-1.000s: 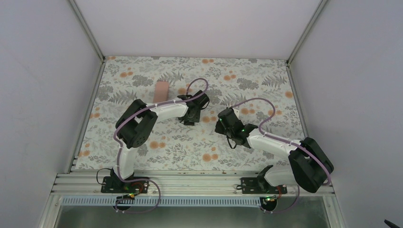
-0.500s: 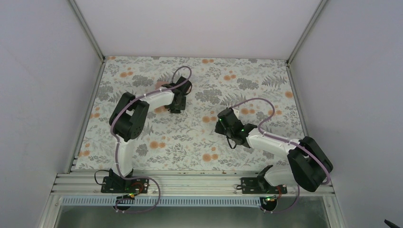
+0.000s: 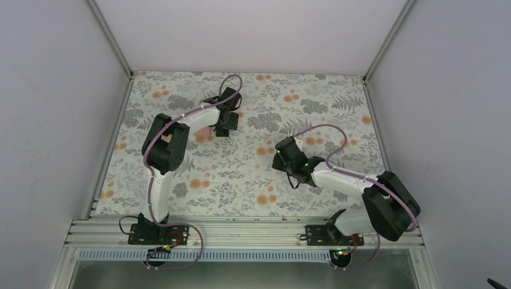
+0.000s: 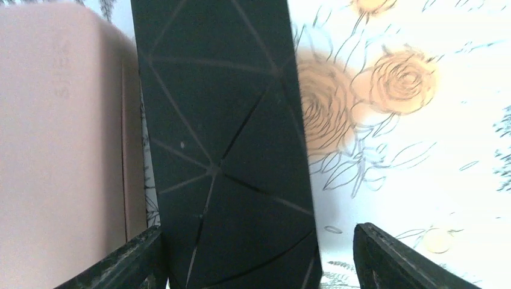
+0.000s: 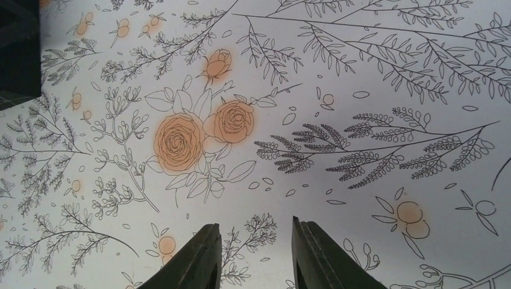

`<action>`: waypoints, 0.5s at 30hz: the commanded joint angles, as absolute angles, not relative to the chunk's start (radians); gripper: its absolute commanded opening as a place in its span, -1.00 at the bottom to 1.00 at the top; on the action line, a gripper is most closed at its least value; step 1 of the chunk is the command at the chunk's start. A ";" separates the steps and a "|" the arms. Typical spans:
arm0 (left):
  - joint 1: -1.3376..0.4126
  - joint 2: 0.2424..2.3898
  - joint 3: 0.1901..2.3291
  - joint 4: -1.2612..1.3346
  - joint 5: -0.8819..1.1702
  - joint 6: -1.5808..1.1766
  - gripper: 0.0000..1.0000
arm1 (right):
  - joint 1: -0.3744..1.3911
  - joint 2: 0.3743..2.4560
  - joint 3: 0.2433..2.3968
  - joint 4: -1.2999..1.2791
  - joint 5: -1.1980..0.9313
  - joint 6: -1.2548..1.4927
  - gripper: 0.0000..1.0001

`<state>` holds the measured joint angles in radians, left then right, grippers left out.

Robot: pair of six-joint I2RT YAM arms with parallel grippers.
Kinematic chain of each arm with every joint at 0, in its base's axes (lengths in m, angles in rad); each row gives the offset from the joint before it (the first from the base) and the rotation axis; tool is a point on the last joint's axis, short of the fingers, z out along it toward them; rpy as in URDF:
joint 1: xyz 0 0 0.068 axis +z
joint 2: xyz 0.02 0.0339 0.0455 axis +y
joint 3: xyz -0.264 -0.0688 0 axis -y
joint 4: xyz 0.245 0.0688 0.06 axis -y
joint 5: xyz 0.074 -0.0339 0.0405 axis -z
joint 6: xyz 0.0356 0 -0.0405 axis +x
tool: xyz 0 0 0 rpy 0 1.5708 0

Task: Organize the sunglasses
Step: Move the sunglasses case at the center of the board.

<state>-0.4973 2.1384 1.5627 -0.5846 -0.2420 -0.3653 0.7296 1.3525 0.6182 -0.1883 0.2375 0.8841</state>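
Observation:
No sunglasses show in any view. My left gripper point(image 3: 224, 122) is over the far left-middle of the table. In the left wrist view it point(image 4: 256, 232) is wide open around the near end of a black oblong case point(image 4: 223, 120) with thin geometric lines. The case lies against the left finger point(image 4: 135, 262), with a gap to the right finger point(image 4: 391, 259). A pink oblong case point(image 4: 60, 150) lies just left of the black one; a bit of it shows in the top view point(image 3: 203, 133). My right gripper point(image 3: 282, 155) point(image 5: 254, 224) is open and empty above the cloth.
The table wears a white floral cloth point(image 3: 313, 108) with orange roses. Grey walls stand on three sides, with metal rails along the left edge point(image 3: 111, 144) and the right edge. A dark shape point(image 5: 18, 48) fills the upper-left corner of the right wrist view.
My left arm has swung from the table's middle a little toward the far left and now covers most of the pink case. The right arm has barely moved.

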 commanded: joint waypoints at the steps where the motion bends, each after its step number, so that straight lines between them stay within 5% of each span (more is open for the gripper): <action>1: -0.496 2.123 1.624 -0.614 -0.263 -0.346 0.51 | 0.723 1.358 0.645 -0.177 0.246 0.891 -0.35; 5: -0.496 2.084 1.625 -0.610 -0.257 -0.352 0.50 | 0.723 1.362 0.643 -0.173 0.238 0.890 -0.35; 15: -0.495 2.103 1.588 -0.584 -0.224 -0.365 0.01 | 0.722 1.371 0.644 -0.173 0.233 0.888 -0.35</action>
